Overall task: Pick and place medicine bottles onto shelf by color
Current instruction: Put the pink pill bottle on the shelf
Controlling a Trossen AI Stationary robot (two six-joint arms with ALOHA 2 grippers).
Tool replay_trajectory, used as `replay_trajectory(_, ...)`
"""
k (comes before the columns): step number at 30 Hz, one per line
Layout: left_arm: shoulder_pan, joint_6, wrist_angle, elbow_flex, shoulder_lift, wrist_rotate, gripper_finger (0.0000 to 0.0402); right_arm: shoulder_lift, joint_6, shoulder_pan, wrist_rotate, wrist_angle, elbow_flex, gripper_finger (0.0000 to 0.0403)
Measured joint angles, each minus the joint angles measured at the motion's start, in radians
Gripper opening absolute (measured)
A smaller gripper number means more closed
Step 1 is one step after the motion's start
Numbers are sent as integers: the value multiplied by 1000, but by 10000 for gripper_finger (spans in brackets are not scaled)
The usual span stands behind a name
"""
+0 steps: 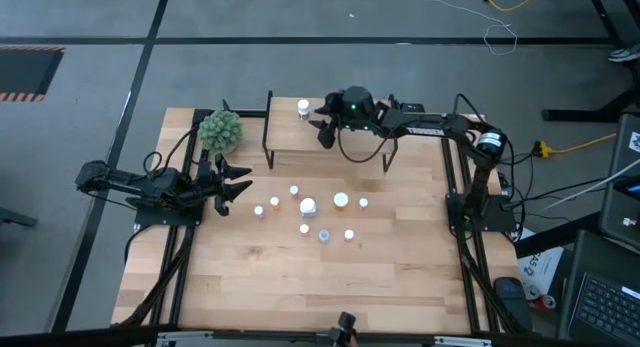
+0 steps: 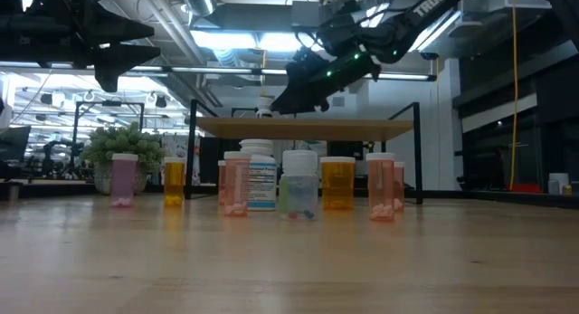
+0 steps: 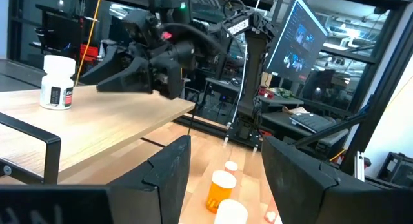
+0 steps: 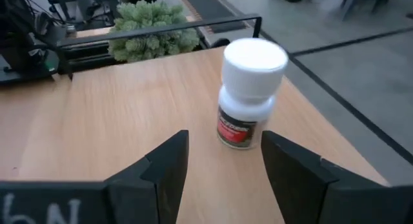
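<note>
On shelf [image 1: 300, 137]: white bottle [image 4: 248, 91] upright just beyond right gripper [image 4: 222, 169] open jaws.

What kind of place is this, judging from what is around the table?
Most likely a robotics lab or workshop. The wooden table stands on a bare grey floor with loose cables. Computer monitors stand behind it, and the low view shows an exposed ceiling with strip lights.

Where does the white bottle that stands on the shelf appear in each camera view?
High view: white bottle at the shelf's far edge.
Low view: only its top peeks above the shelf board, mostly hidden.
Left wrist view: upright on the shelf.
Right wrist view: centre, close up.
Shared landmark: the shelf.
</note>
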Motion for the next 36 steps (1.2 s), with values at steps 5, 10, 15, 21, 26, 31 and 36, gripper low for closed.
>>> replay_trajectory(5, 0, 0, 0, 0, 0, 0, 186, -135, 22, 6, 30, -178, 0, 198)
replay_trajectory(10, 0, 0, -1, 0, 0, 0, 186, -297, 23, 53, -40, -386, 0, 198)
replay_trajectory(15, 0, 0, -1, 0, 0, 0, 186, -431, 48, 123, -99, -611, 0, 198)
replay_trajectory(21, 0, 0, 0, 0, 0, 0, 186, -526, 96, 224, -106, -838, 0, 198)
replay_trajectory(26, 0, 0, -1, 0, 0, 0, 186, -555, 99, 296, -98, -942, 0, 198)
replay_trajectory(31, 0, -3, -1, 0, 0, 0, 186, -560, 100, 348, -98, -1039, 0, 198)
replay_trajectory(36, 0, -3, -1, 0, 0, 0, 186, -562, 137, 387, -97, -1135, 0, 198)
